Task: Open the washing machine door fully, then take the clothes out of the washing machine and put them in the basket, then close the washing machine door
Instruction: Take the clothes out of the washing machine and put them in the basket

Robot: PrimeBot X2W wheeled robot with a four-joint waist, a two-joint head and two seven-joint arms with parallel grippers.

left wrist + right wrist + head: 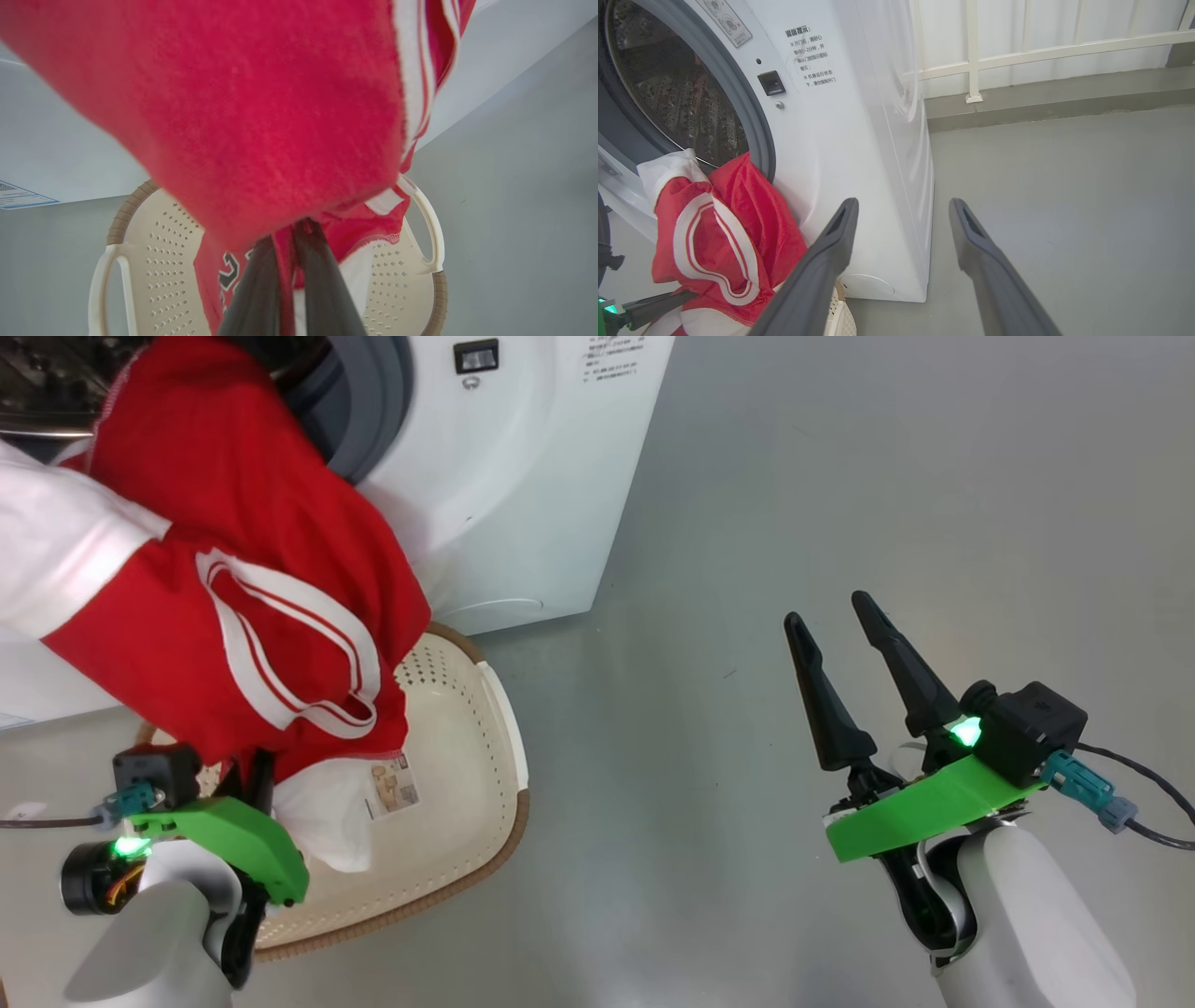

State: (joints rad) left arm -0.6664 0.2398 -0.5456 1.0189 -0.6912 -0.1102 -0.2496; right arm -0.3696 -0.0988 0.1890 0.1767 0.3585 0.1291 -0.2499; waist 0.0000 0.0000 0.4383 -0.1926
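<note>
Clothes (728, 224) hung from washer (523, 476) mouth down to basket (485, 803); jersey (233, 551) draped over gasket lip, lower end hanging into basket; white piece (56, 551) bunched at upper end. My left gripper (287, 233) pinched tight on jersey fold above basket; right gripper (826, 607) spread wide, empty, well aside over floor. Judged cloth light, limp, slightly slick; likely to sag, trail, maybe snag on gasket; best hold at bunched fold or trim, not single thin layer.

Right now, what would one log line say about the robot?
step: taking clothes out | left gripper: shut on clothes | right gripper: open, empty | clothes: draped from washing machine opening down over basket
</note>
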